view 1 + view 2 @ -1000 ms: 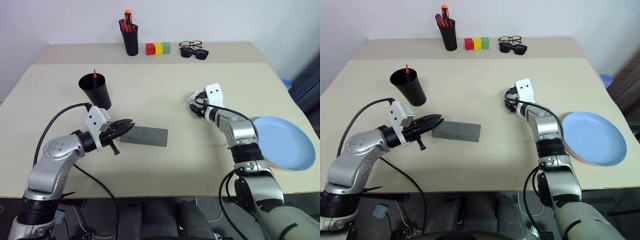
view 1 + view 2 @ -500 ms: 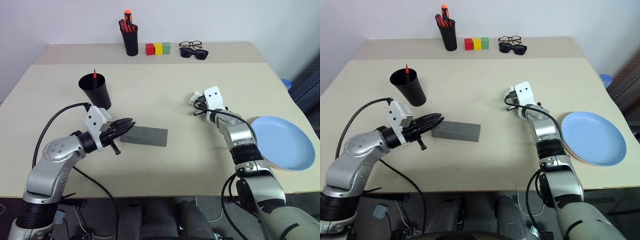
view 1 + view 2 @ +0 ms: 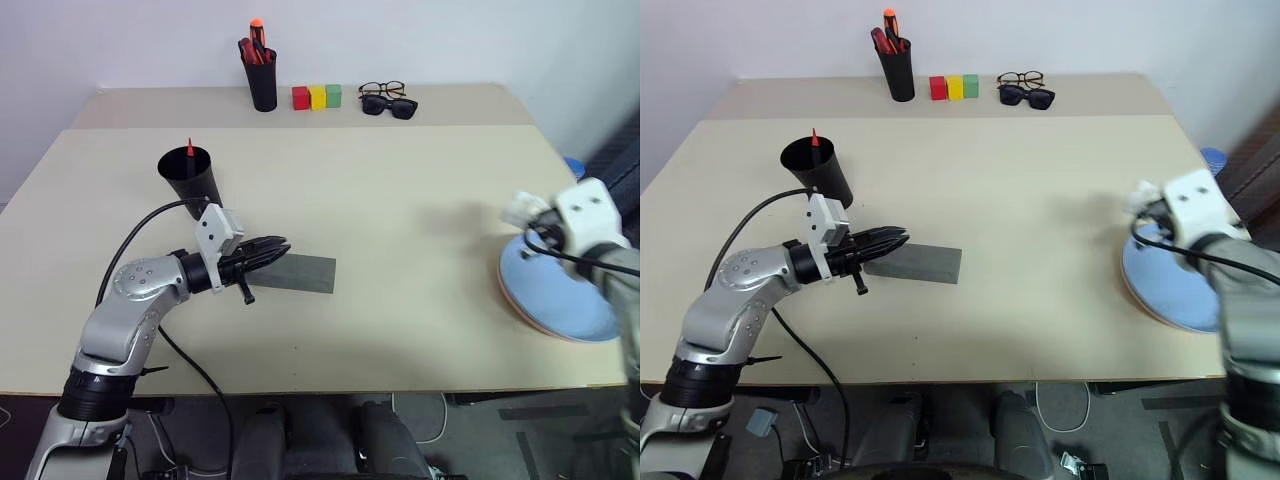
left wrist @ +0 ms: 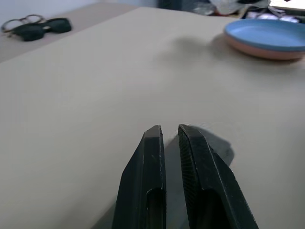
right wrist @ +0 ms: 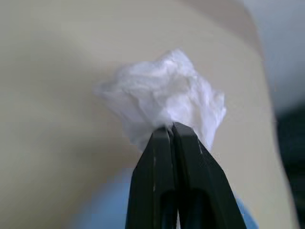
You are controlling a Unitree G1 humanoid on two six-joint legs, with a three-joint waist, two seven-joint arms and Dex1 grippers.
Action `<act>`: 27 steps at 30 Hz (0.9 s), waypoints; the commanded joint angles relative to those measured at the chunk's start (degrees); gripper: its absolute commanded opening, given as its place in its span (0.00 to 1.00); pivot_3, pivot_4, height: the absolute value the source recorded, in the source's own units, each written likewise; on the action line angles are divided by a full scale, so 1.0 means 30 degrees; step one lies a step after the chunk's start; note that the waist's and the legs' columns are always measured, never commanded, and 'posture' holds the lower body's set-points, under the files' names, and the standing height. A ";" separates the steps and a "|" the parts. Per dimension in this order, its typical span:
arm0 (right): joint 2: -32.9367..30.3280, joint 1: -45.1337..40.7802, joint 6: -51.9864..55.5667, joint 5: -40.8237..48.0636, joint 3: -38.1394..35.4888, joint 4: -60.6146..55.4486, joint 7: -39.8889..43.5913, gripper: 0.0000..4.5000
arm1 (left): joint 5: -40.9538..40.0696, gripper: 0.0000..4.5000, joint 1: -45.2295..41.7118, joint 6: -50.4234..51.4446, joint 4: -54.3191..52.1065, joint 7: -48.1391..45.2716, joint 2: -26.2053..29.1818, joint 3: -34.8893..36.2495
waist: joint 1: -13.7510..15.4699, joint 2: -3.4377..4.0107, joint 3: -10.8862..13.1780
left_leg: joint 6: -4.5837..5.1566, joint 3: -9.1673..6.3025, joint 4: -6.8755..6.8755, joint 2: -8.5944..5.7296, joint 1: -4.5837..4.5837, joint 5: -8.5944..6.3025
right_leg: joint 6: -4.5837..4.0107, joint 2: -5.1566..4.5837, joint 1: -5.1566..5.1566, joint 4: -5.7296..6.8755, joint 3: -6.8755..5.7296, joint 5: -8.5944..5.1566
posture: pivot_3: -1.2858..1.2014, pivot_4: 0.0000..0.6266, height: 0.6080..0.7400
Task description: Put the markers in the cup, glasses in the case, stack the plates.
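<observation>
The right pincer [image 5: 170, 128] is clamped tight on a crumpled white tissue wad [image 5: 164, 98], its two black fingers pressed together with the paper bunched at their tips. In the head views it holds the wad [image 3: 522, 208] above the far-left edge of the light blue plate [image 3: 560, 285], at the right side of the desk [image 3: 400, 190]. The blue plate lies on the salmon pink plate [image 4: 259, 50], whose rim shows beneath it in the left wrist view, so the two are stacked.

The left pincer [image 3: 280, 247] points level toward the right, its fingers [image 4: 152, 162] nearly together with a thin gap between them and nothing held. Its tips are over the left end of the grey case [image 3: 295, 272], which lies flat and shut near the middle-left of the desk; whether they touch it cannot be told.

The black cup [image 3: 192, 180] stands upright behind the left arm, with the red tip of a marker [image 3: 189, 149] sticking up out of it. The black-rimmed glasses [image 3: 381, 90] lie at the far edge of the desk, just behind the dark sunglasses [image 3: 390, 105]. To their left stand three small blocks [image 3: 317, 97], red, yellow and green, and a narrow black holder [image 3: 261, 82] with bunched red and orange pens.
</observation>
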 commanded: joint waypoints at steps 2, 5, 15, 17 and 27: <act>-0.0109 0.1419 0.0222 0.0602 -0.1201 -0.0364 0.0520 0.13 | 0.0373 0.11 -0.0699 -0.0815 0.0659 -0.0274 -0.0308 -0.0230 | -0.0140 0.0004 -0.0001 | 0.0000 0.0017 -0.0012 0.0002 0.0065 0.0000 | 0.0000 0.0005 0.0026 0.0021 0.0050 0.0000 | 0.52 0.24 1.00; -0.0447 0.2366 -0.2038 0.0582 -0.1176 0.0050 0.1124 0.41 | 0.1003 0.11 -0.0609 -0.1171 0.0951 -0.0114 -0.0214 -0.0334 | -0.0117 0.0005 0.0000 | 0.0002 0.0050 -0.0032 0.0001 0.0164 -0.0002 | 0.0001 0.0006 0.0115 0.0008 0.0062 -0.0003 | 0.52 0.24 1.00; -0.0176 -0.1987 -0.7198 0.4340 -0.0229 0.1959 0.4198 0.85 | 0.0779 0.11 0.2499 -0.0773 0.0285 0.3052 0.0802 0.4939 | -0.0292 -0.0004 0.0007 | 0.0017 0.0043 -0.0050 0.0027 0.0221 -0.0010 | 0.0006 0.0002 0.0153 -0.0004 0.0083 -0.0006 | 0.52 0.24 1.00; 0.0530 -0.3207 -0.7335 0.5303 0.0709 0.2480 0.4944 0.85 | 0.0971 0.11 0.3711 -0.1098 0.0380 0.3721 0.1145 0.6705 | -0.0452 -0.0009 0.0010 | 0.0017 0.0021 -0.0059 0.0051 0.0222 -0.0011 | 0.0003 0.0016 0.0157 -0.0011 0.0073 -0.0008 | 0.52 0.24 1.00; 0.1766 -0.6282 -1.0039 0.5471 0.4041 0.7078 0.7069 0.85 | 0.0697 0.11 0.8237 -0.1223 -0.1527 0.4673 0.1635 1.0924 | 0.0055 -0.0016 0.0019 | 0.0035 0.0019 -0.0047 0.0042 0.0211 -0.0022 | 0.0007 -0.0069 0.0189 -0.0056 0.0053 -0.0008 | 0.52 0.24 1.00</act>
